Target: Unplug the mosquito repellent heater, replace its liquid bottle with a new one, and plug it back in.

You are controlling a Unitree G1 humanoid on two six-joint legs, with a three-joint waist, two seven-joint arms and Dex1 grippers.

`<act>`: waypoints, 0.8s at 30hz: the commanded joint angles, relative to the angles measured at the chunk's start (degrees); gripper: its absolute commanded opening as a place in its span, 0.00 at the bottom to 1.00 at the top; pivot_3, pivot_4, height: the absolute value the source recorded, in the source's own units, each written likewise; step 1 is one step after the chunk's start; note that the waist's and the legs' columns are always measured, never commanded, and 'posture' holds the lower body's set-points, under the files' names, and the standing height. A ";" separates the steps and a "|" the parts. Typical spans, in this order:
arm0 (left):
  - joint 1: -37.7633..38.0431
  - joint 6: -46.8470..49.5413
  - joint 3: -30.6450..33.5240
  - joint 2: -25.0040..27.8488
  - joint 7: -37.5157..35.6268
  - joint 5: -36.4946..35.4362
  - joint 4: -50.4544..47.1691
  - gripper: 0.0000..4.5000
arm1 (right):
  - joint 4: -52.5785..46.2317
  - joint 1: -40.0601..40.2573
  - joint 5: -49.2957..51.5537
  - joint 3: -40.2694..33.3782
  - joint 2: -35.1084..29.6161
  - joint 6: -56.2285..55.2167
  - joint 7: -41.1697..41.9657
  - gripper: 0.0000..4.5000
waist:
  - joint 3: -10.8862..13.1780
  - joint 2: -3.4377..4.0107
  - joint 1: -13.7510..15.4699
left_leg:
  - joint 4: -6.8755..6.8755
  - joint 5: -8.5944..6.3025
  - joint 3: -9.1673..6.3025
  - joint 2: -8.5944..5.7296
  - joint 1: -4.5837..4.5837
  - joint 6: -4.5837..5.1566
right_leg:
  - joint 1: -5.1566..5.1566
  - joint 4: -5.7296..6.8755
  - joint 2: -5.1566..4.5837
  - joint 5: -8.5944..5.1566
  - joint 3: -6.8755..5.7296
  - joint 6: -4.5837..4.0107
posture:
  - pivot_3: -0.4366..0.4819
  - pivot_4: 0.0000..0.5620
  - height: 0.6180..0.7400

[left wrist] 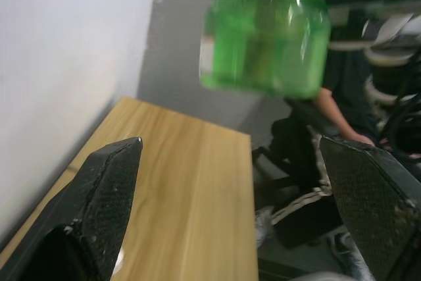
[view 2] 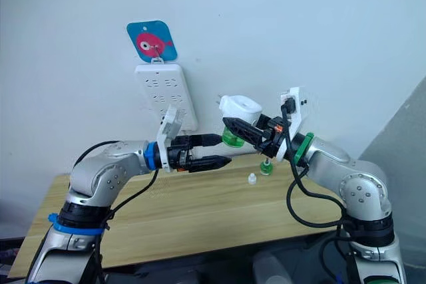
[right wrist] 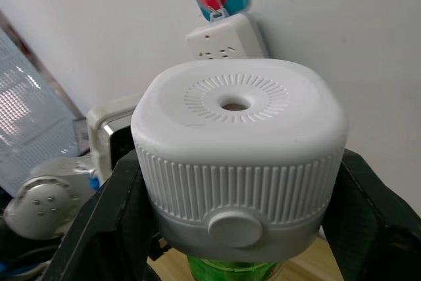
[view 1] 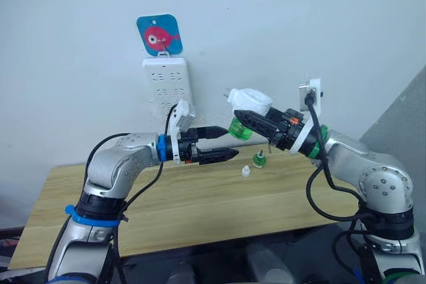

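both arms reach out over the wooden table [view 1: 200, 211], meeting in the air in front of the wall. nearer of the two tips, the left gripper [view 1: 223, 143] points level toward the robot's right with its two black fingers spread, nothing between them. just beyond its fingertips, up and a little to the right, hangs the green liquid bottle [view 1: 239, 128], screwed into the underside of the mosquito repellent heater [view 1: 251, 102]. the right gripper [view 1: 245, 118] pinches that heater by its ribbed sides, holding it clear of the table with its prongs turned toward the wall and the bottle's long axis running roughly down.

from the left wrist view the bottle [left wrist: 265, 31] sits ahead of and above the gap between the open fingers [left wrist: 99, 192], so the left arm is the one placed to close on it, and it likely has to rise and advance a little first.

farther back on the table stand a spare green bottle [view 1: 258, 158] and a small white cap [view 1: 245, 171], close together. on the wall beyond hangs the white power strip [view 1: 168, 83], under a blue fish hook [view 1: 160, 34], its sockets all free.
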 commanded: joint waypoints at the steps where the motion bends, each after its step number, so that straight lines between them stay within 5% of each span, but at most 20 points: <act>1: 4.71 -7.06 5.35 1.11 2.54 2.59 -3.70 1.00 | -4.57 -0.80 -6.29 0.62 -1.77 -2.83 2.08 0.67 | -0.01 0.01 0.01 | -0.02 0.00 0.01 0.01 0.01 0.00 | -0.01 0.00 0.00 0.00 0.02 -0.01 | 0.22 0.08 1.00; 11: 11.65 -11.58 20.70 3.16 12.98 3.80 1.47 1.00 | -10.30 1.54 -16.94 2.88 -5.37 -2.65 3.42 0.67 | -0.01 0.00 0.57 | 0.00 0.00 0.02 0.00 -0.01 0.00 | -0.02 -0.01 -0.02 -0.07 0.01 0.10 | 0.25 0.13 1.00; 24: -4.30 -18.01 16.06 4.13 11.25 11.15 21.10 1.00 | -12.47 2.00 -17.91 3.07 -2.65 0.06 2.68 0.67 | 0.01 -0.01 1.68 | -0.02 0.00 0.02 -0.02 -0.02 0.00 | -0.02 -0.01 -0.01 -0.07 -0.02 0.09 | 0.22 0.15 1.00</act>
